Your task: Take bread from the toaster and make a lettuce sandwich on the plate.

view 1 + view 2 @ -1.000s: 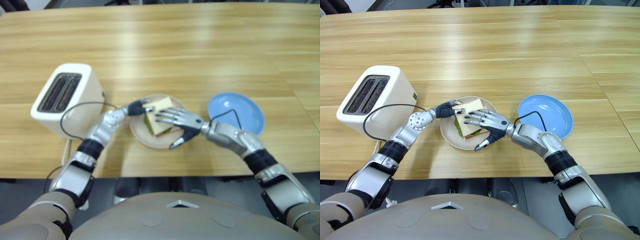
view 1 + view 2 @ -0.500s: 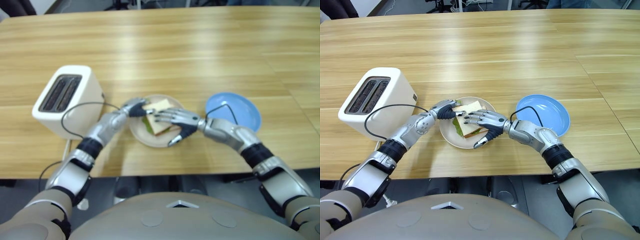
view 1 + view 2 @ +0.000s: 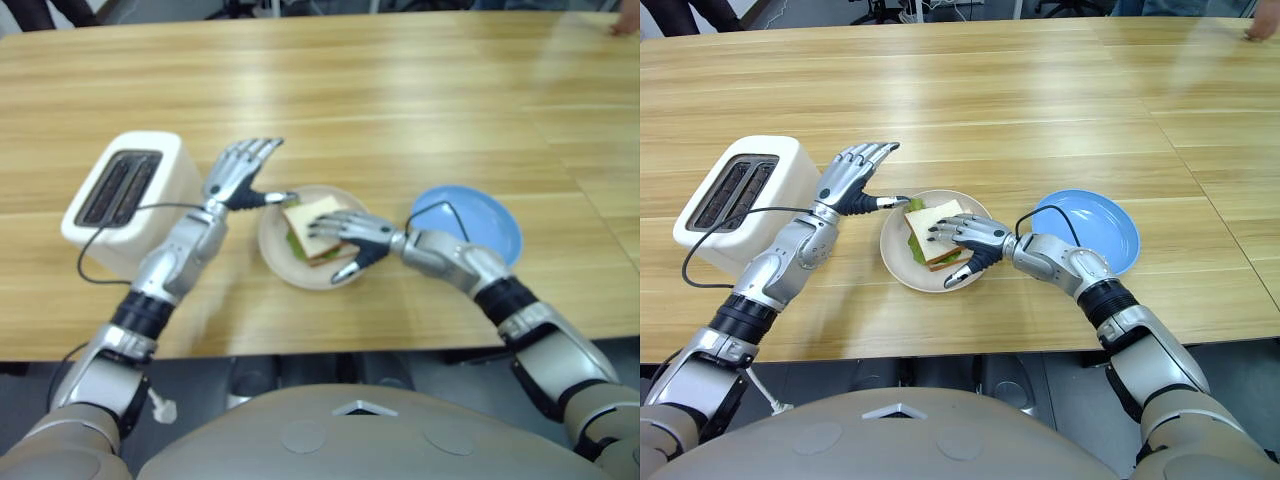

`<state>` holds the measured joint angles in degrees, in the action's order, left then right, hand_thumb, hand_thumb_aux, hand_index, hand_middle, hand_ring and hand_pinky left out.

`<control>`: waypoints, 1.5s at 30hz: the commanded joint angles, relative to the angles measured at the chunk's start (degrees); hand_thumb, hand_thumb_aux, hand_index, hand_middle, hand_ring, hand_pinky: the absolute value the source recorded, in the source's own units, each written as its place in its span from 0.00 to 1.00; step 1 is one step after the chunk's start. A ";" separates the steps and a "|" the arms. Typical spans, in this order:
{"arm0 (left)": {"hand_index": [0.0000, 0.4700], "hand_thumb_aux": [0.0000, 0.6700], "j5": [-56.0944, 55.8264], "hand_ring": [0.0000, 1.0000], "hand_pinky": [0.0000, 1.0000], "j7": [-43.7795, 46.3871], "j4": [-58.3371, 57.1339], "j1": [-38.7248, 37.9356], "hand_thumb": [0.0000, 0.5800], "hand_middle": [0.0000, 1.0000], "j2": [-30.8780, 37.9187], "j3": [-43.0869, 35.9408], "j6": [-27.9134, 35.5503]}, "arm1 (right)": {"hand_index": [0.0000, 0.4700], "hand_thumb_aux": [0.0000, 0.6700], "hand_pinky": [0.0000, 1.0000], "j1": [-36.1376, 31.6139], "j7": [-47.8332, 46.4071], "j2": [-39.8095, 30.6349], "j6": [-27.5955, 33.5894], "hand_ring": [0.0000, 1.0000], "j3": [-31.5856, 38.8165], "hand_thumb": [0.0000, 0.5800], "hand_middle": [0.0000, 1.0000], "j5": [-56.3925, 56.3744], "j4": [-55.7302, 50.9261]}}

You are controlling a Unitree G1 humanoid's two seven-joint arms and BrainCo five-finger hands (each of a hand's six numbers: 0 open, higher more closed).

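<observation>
While my right robot hand (image 3: 975, 238) lies flat, fingers spread, on the sandwich (image 3: 933, 218) on the plate (image 3: 896, 266), I'd press lightly and hold the left robot hand (image 3: 848, 176), open beside the toaster (image 3: 735, 195), clear of the rim.

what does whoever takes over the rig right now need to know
Left hand: open, holding nothing, raised between the toaster and the plate.
Right hand: open, fingers spread flat on the top slice of the sandwich.
Things: the sandwich sits on the plate, with lettuce showing at its left edge. The toaster slots look empty. A blue plate is to the right, with the right arm's cable looping above it.
Done: the bread is out and the sandwich is stacked.
Left: probably close both hands on the rim of the sandwich plate.
</observation>
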<state>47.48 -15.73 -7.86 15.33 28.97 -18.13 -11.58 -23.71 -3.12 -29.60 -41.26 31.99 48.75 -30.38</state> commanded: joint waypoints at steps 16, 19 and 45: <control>0.00 0.00 -17.22 0.00 0.00 11.18 19.10 -14.53 0.00 0.00 1.23 8.41 -10.88 | 0.00 0.00 0.00 11.12 -0.63 -4.25 3.08 0.00 -13.31 0.00 0.00 -17.78 18.51; 0.00 0.00 -22.87 0.09 0.09 14.02 20.24 -16.57 0.00 0.09 0.54 9.41 -11.73 | 0.00 0.00 0.00 14.03 -2.66 -2.72 3.01 0.00 -15.42 0.00 0.00 -26.30 20.22; 0.98 1.00 -48.22 1.00 1.00 44.84 19.54 -32.85 1.00 1.00 6.36 6.31 -15.31 | 0.98 1.00 1.00 25.79 -29.71 -4.04 -7.11 1.00 -10.14 1.00 1.00 -48.38 16.12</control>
<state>1.42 24.94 11.41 -16.64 33.78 -10.49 -28.27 2.20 -27.35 -32.17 -48.81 20.31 3.40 -14.99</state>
